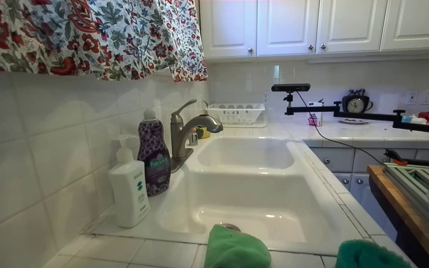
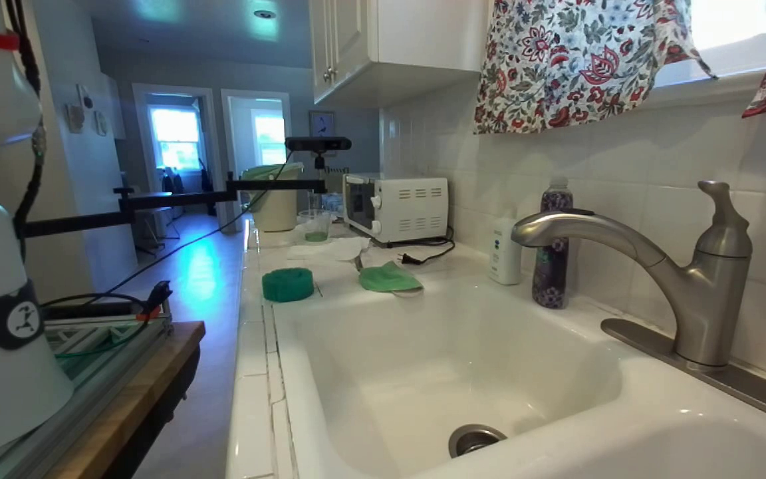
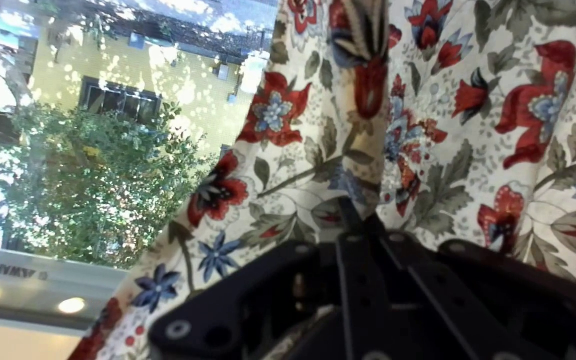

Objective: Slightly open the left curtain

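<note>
We judge the opening pull to be the step in hand. In the wrist view, the gripper point(image 3: 361, 212) has its jaws nearly together, apparently pinching a fold of the left curtain point(image 3: 443, 150); the window pane point(image 3: 118, 145) shows beside the fabric edge. In both exterior views, the curtain hangs above the Palmolive bottle point(image 1: 155, 153). Next, we should slide the fold sideways to uncover slightly more pane, then release it.
</note>
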Robot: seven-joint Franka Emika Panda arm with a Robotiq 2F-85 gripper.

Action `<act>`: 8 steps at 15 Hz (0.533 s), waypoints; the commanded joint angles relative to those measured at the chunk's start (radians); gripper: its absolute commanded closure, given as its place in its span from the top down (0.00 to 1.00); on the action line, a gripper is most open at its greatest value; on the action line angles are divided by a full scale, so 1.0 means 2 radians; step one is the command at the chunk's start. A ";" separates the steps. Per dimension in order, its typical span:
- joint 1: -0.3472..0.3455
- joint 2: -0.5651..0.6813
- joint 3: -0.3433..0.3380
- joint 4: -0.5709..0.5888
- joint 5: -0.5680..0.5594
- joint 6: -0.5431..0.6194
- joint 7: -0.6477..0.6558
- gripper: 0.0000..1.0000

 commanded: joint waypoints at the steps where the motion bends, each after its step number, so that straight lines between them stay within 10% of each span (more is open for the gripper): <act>1: -0.015 -0.007 0.022 -0.007 0.018 -0.006 -0.036 0.00; 8: -0.028 -0.016 0.058 -0.023 0.023 -0.012 -0.063 0.00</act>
